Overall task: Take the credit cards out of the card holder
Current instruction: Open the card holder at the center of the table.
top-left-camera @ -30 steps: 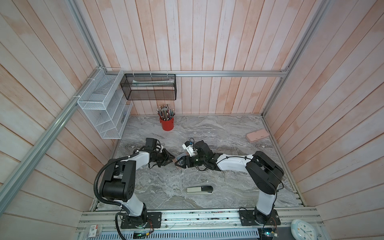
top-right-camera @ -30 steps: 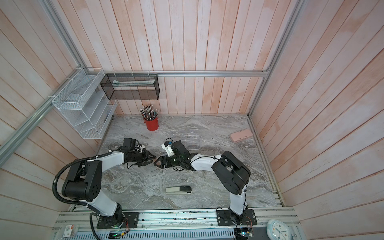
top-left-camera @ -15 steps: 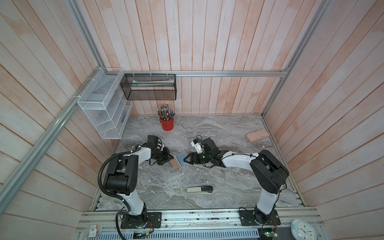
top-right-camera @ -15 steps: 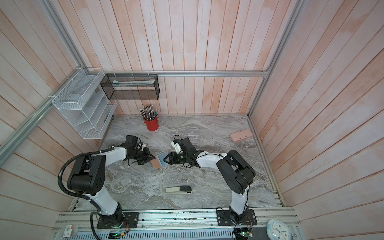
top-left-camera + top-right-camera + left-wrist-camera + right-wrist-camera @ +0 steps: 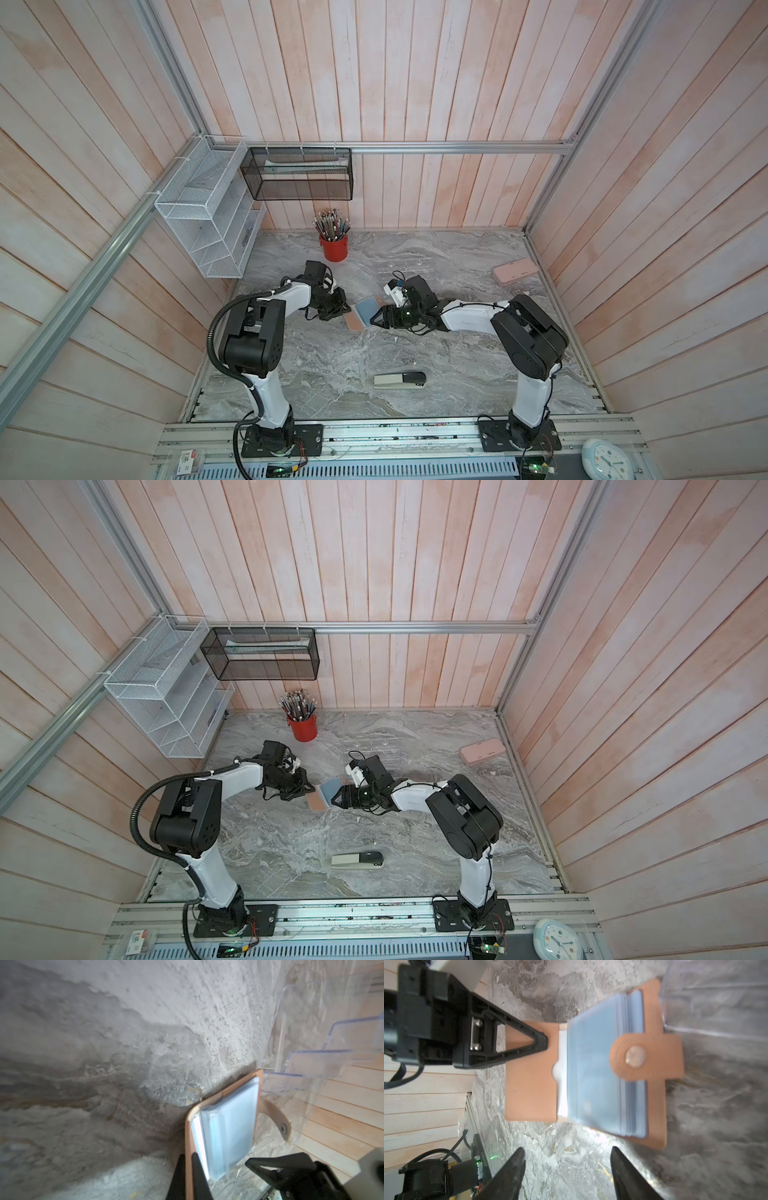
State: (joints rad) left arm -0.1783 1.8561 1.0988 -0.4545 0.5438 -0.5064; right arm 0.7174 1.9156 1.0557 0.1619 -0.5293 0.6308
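Status: early in the task.

Holder [image 5: 363, 313] lies open on the table [image 5: 332, 365] between the two grippers, and both top views agree [image 5: 324, 796]. Snap tab [image 5: 635, 1056] is undone.

Left gripper [image 5: 188, 1159]: fingers pressed together on the edge of the tan cover, one finger on each side, so it pinches the holder. The right wrist view shows its tip on that same flap.

Right gripper [image 5: 566, 1153]: fingers spread with nothing between them. It sits just short of the sleeve side, and we see no contact.

Cards: none are out. We find no red, teal or black card on the table in any view. Sleeves [image 5: 228, 1122] read bluish and blurred, so we can't tell which ones hold cards. Something white shows in the flap pocket [image 5: 561, 1068], and we can't tell what it is.

Done: holder is open and its cover is gripped.
Left, by our judgement: every card.

The next move probably needs the right gripper to work into the sleeve stack and catch a card edge while the left gripper anchors the cover.

Risks: the sleeves look slick and floppy, so the holder could drag or fold shut. Rack [image 5: 332, 1053] sits just beside the holder and cuts our room.
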